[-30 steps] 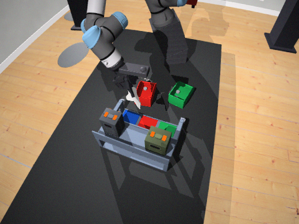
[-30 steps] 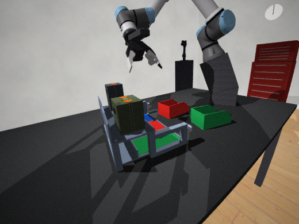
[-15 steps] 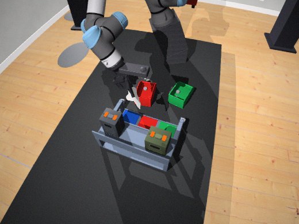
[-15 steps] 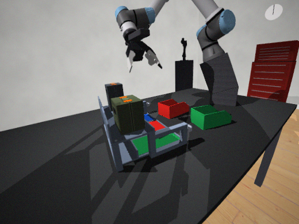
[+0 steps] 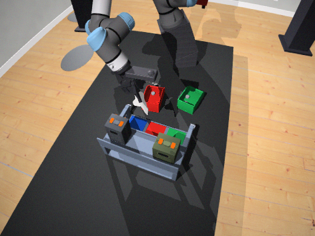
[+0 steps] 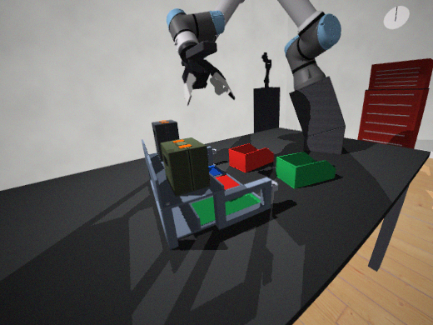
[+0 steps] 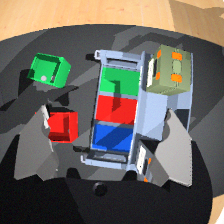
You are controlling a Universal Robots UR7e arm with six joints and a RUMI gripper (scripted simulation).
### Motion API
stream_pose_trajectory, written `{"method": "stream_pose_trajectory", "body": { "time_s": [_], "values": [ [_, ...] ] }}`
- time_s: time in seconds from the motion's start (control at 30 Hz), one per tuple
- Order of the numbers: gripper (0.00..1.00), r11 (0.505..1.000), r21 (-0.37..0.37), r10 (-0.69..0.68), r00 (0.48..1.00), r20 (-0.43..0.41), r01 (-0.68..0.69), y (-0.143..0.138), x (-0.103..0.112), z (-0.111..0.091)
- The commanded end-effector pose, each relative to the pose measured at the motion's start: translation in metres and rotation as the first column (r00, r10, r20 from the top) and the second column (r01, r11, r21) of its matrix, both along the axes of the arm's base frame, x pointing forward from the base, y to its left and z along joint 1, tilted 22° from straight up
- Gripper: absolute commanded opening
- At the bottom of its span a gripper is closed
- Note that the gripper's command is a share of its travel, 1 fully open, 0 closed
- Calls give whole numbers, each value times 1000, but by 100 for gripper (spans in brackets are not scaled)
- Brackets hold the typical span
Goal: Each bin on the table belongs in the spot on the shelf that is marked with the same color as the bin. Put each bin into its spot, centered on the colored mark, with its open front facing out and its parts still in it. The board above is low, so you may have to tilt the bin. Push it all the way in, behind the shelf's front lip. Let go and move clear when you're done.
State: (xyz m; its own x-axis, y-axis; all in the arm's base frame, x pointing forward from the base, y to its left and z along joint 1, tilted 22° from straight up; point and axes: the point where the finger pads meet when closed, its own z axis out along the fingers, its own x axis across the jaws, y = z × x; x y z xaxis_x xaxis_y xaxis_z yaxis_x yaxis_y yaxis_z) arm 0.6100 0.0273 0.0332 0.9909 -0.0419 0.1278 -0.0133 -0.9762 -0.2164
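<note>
A robot arm is reaching over a black table, its gripper hanging above the tabletop with both fingers spread fully apart and holding nothing. Below, two bins are sitting on the table, apart from each other and outside the shelf: a red bin and a green bin. Each is holding a small, roundish gray part, visible from overhead. Near them a low blue-gray shelf is standing, its lower level showing three colored marks in a row: a blue mark, a red mark in the middle, and a green mark. No bin is covering these marks. On the shelf's upper board, a dark gray case and an olive-green case are resting upright near opposite ends, both with orange latches on top.
</note>
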Motion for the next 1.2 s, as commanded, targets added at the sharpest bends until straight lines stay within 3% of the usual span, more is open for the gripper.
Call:
{"method": "stream_pose_trajectory", "body": {
  "time_s": [0.0, 0.67, 1.17],
  "values": [
    [100, 1000, 0, 0, 1000, 1, 0, 0, 0, 1],
    [100, 1000, -5, 9, 1000, 1, -9, 1, -1, -2],
    [100, 996, -43, 76, 997, -1, -76, 10, -12, -19]
  ]
}}
